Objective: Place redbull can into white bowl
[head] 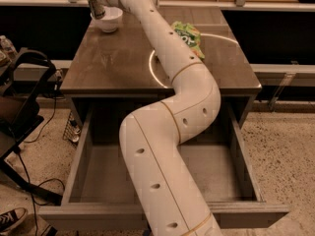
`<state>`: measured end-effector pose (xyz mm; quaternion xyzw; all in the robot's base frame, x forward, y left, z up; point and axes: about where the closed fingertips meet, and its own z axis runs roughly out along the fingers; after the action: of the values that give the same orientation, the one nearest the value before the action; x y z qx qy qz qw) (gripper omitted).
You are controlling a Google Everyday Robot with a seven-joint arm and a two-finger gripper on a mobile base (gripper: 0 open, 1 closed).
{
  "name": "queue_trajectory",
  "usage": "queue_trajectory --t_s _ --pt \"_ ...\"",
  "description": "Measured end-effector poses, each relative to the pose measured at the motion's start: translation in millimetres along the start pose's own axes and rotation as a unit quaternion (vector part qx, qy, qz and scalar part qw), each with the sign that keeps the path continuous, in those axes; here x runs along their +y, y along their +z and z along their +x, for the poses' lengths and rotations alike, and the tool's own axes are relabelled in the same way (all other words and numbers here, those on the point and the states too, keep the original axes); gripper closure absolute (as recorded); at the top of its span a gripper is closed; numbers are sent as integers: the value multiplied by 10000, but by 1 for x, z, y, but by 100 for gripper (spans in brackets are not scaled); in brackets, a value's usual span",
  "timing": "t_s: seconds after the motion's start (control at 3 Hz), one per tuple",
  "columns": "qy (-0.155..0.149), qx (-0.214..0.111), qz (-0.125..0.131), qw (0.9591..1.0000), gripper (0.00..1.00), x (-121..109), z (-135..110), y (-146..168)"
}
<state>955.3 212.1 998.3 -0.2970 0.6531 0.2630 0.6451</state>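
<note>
The white bowl stands at the far left corner of the dark table top. My gripper is at the end of the long white arm, just above the bowl's left rim. It is shut on the redbull can, a slim dark can with a silver top, held nearly upright. The can's lower end hangs at the bowl's left edge, and I cannot tell whether it touches the bowl.
A green snack bag lies on the table right of the arm, next to a white ring mark. The table has a wide open drawer at the front. A dark chair and cables are at the left.
</note>
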Motion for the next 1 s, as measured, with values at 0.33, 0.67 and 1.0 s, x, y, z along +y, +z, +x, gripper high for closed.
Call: queue_trajectory --t_s 0.33,0.67,1.0 --pt "-97 21 105 9999 100 -5 1 1" --pt "-197 0 272 9994 100 -16 2 -1" --pt "-213 -36 447 9988 100 -30 8 -2"
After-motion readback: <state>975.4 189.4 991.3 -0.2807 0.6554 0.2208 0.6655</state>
